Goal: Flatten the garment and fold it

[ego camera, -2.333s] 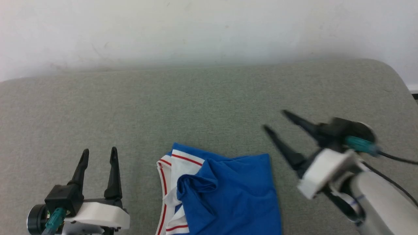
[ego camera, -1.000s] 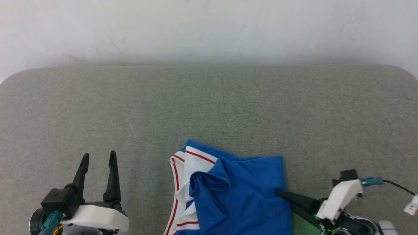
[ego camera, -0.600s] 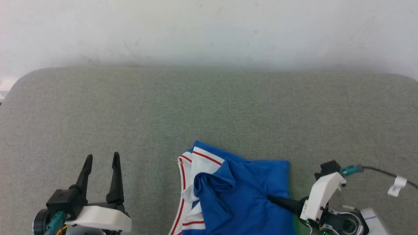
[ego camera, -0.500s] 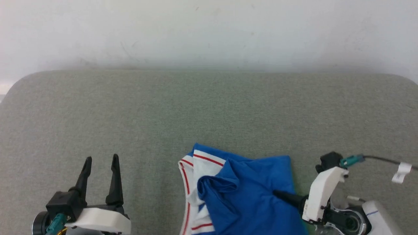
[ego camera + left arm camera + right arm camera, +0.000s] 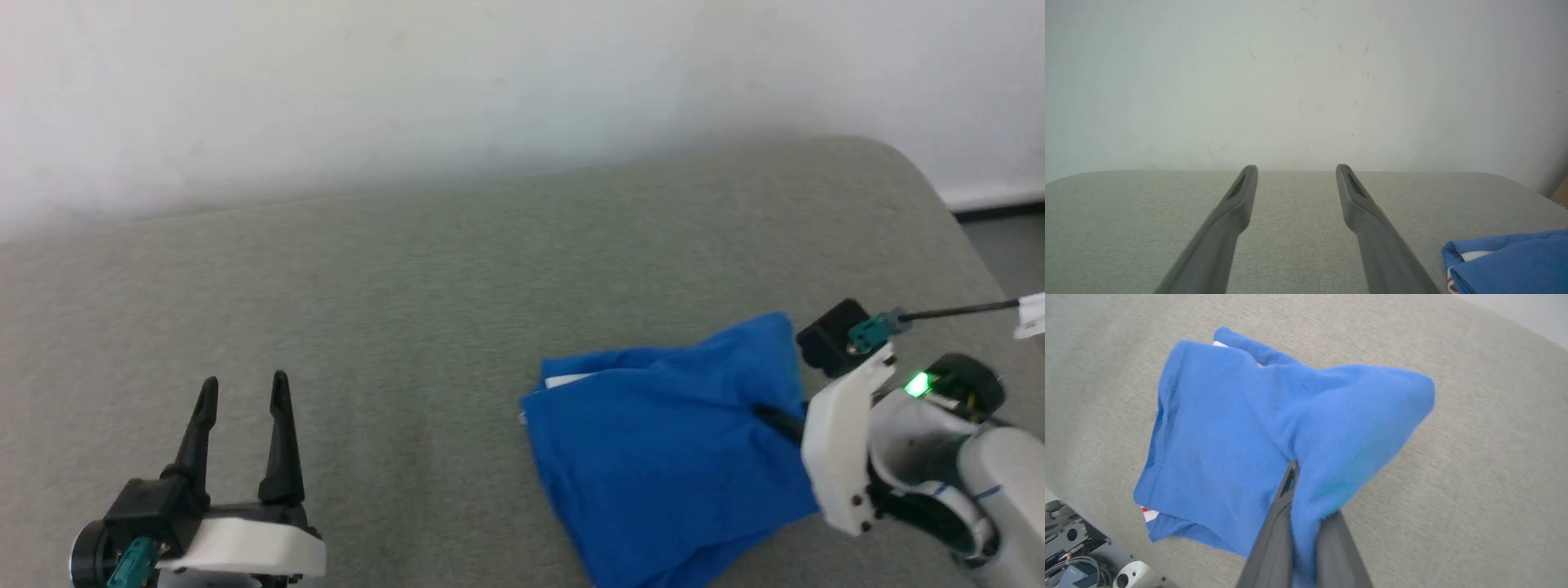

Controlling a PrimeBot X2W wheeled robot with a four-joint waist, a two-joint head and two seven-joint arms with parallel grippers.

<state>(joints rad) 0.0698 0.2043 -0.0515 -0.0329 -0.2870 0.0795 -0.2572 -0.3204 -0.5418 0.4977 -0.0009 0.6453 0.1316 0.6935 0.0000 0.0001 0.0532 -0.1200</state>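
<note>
Grey tabletop point(image 5: 408, 269), white wall behind. Garment point(image 5: 669, 457) folded, trailing from right pincer point(image 5: 767, 415), which just went from spread to pinching a blue fold and lifted it. Left pincer point(image 5: 243, 382) spread, idle, well apart. Folding nearly done.

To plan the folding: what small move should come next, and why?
Probably set the garment down further right with the right gripper and let go: the right gripper is shut on one fold, and the cloth is already folded up.
</note>
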